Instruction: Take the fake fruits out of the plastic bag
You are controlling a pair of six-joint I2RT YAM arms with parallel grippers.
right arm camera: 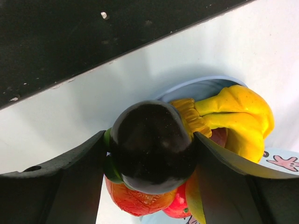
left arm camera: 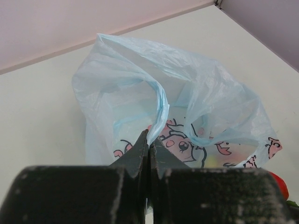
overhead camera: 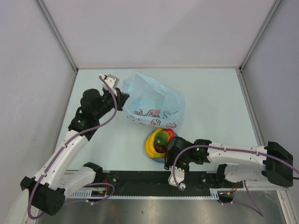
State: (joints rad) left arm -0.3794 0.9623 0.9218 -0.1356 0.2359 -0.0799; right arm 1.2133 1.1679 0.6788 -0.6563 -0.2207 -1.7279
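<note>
**Fruit piled on the plate, one dark piece in the jaws, bag contents unclear**

Most of the visible work looks done. A curved yellow banana, a green round fruit and a red fruit lie heaped on the blue plate, which sits on the bench just in front of the plastic bag. In the right wrist view an orange-red fruit shows in the same heap.

The right end effector is clamped on a dark round fruit, held directly over the plate and against the pile. Judging by this, the step in hand is setting that piece down; it has not been let go.

The left end effector is closed tight on a fold of the bag near its rim, holding it up so the bag stands puffed and partly open.

What is left is hard to judge. The film is crumpled and printed, and neither view looks down into the mouth, so it cannot be told whether any fruit remains inside.

In the way: the heap is crowded, so a released round fruit may roll off the plate. The bag's lower edge nearly touches the plate, leaving the right arm little room between them.
</note>
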